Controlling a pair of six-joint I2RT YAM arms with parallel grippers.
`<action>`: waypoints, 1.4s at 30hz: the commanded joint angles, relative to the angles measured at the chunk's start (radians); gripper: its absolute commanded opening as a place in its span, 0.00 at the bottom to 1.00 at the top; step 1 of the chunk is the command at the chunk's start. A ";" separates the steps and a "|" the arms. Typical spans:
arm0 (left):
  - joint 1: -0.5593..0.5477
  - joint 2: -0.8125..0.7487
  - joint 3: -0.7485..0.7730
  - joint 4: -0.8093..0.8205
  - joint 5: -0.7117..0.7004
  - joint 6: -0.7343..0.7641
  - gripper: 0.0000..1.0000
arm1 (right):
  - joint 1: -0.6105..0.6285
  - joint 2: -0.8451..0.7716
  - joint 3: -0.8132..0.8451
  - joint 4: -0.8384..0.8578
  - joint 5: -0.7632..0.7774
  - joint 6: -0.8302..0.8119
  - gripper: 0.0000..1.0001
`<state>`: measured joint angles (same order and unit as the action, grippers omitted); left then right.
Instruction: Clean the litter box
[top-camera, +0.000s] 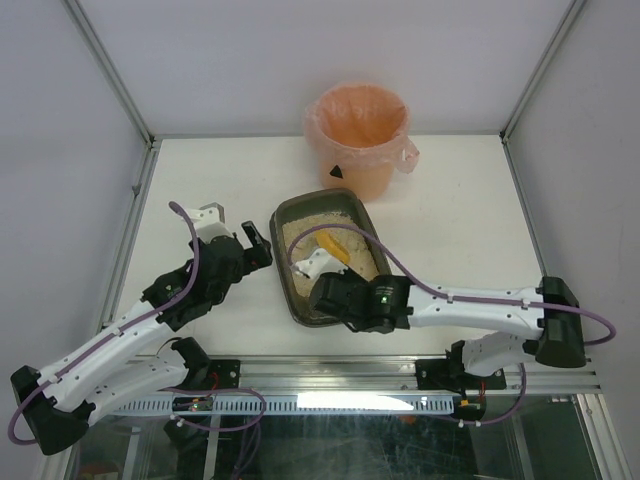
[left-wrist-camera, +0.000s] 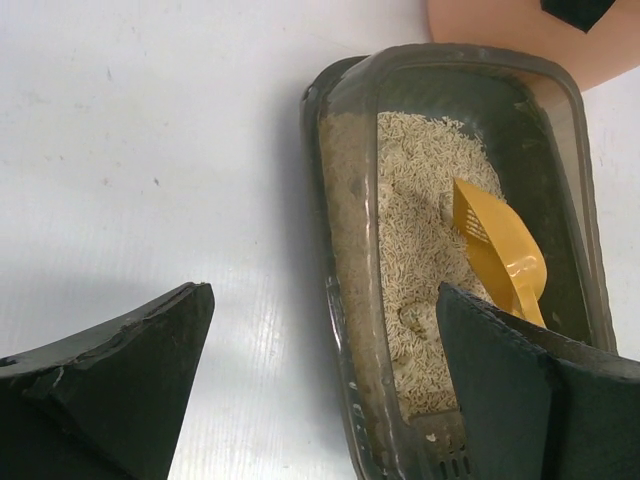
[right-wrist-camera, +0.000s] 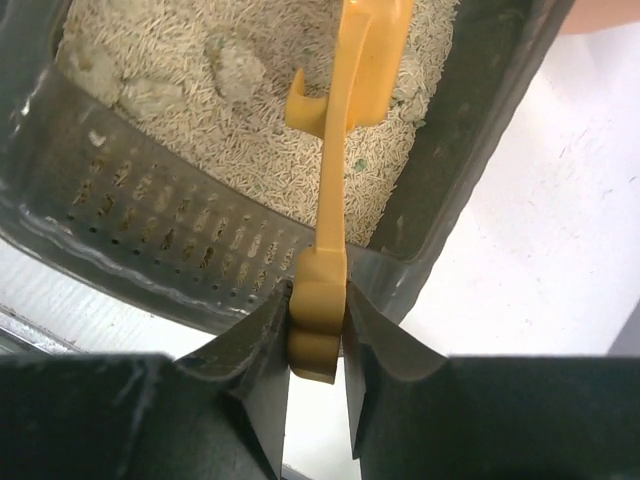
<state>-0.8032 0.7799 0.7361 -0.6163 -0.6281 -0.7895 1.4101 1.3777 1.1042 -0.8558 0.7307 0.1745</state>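
Note:
The litter box (top-camera: 284, 222) is a dark tray of beige litter in the middle of the table. A yellow scoop (top-camera: 333, 245) lies in it with its bowl on the litter. My right gripper (right-wrist-camera: 318, 300) is shut on the end of the scoop's handle (right-wrist-camera: 345, 130), just over the box's near perforated wall (right-wrist-camera: 150, 220). Pale clumps (right-wrist-camera: 232, 70) sit in the litter beyond. My left gripper (left-wrist-camera: 322, 345) is open. The box's left wall (left-wrist-camera: 345, 200) runs up between its two fingers, touching neither, with the scoop (left-wrist-camera: 500, 250) to the right.
An orange-pink bag-lined bucket (top-camera: 358, 140) stands just behind the box, and its edge shows in the left wrist view (left-wrist-camera: 520, 30). White tabletop (top-camera: 200, 180) surrounds the box. Metal frame posts rise at the back corners and walls close in both sides.

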 joint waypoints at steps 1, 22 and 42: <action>0.010 0.006 0.041 0.126 -0.002 0.166 0.99 | -0.091 -0.126 -0.032 0.153 -0.133 0.025 0.09; 0.008 0.167 0.074 0.722 0.692 1.104 0.96 | -0.542 -0.383 -0.146 0.219 -0.617 0.265 0.00; 0.004 0.493 0.192 0.736 1.136 1.558 0.78 | -0.784 -0.469 -0.186 0.241 -0.966 0.309 0.00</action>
<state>-0.8032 1.2411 0.8715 0.0540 0.4259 0.6762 0.6380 0.9283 0.8894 -0.6407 -0.1707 0.4847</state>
